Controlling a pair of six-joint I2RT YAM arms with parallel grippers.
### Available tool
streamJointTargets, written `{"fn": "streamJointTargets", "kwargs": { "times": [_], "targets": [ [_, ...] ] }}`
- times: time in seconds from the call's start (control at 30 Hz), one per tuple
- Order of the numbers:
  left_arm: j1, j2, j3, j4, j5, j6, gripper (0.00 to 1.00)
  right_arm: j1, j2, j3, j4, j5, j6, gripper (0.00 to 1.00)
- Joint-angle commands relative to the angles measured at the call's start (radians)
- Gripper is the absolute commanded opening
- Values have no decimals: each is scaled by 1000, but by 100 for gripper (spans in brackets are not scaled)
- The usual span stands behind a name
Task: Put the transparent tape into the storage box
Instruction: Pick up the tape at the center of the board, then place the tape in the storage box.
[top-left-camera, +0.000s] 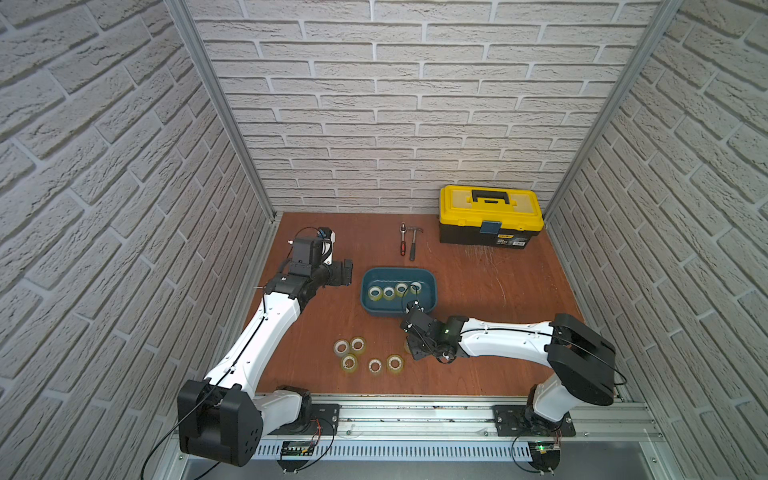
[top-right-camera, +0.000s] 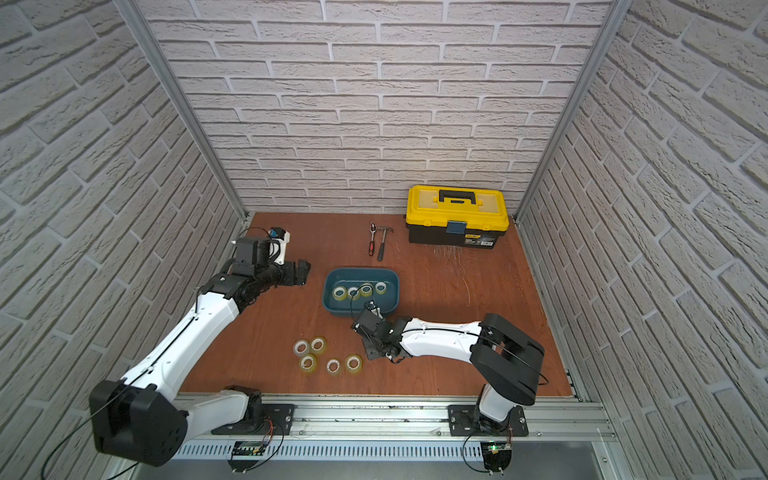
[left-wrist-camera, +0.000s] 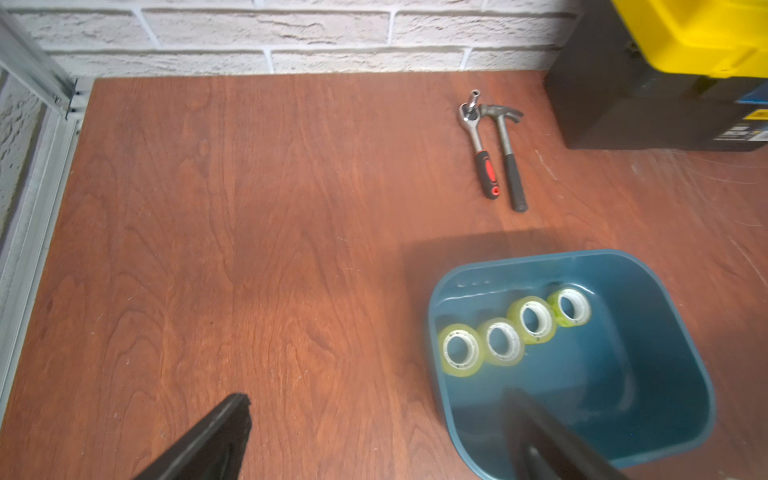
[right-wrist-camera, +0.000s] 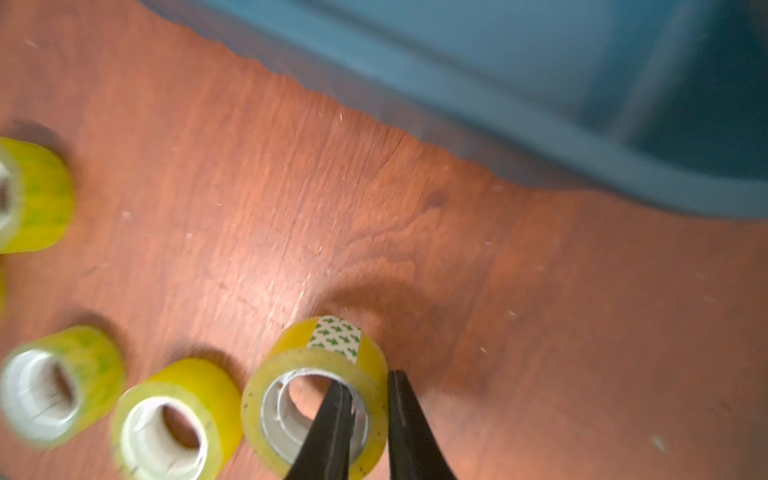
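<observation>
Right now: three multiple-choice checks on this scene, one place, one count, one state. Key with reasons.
1. Where do the hammer and ratchet lie, relative to the storage box?
A inside it
B behind it, on the far side from the robot
C in front of it, on the robot's side

2. How many tape rolls are in the storage box?
A two
B four
C six

3. What is the state of the right tool?
A open, nothing between
B shut on the held roll
C shut on the box rim

Key:
1 B, both top views show them beyond the far rim.
2 B, the left wrist view shows four in a row.
3 B, the right wrist view shows one finger in the core and one outside.
</observation>
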Motion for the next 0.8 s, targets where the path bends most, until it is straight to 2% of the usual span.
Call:
{"fn": "streamJointTargets", "kwargs": {
  "times": [0.0,0.27,0.33,0.43,0.57,0.77],
  "targets": [
    [-23,-54,-27,68,-5,28,98,6,-89,8,-58,46,-30,16],
    [-67,-182,-117,176,39,65,98,-13,-209,77,-122,54,-102,11],
    [-65,-195,-115,184,15,56,98,-33,-210,111,-135,24,-139,11],
    [-46,-158,-28,136,-15,23,98,-63,-178,188,-175,-5,-189,9],
    [-15,-58,51,98,-4,67,98,-107,-112,286,-206,-48,-229,7],
    [75,-31,6,136,11,23,98,-189,-19,401,-201,-142,-255,7]
  ]
}}
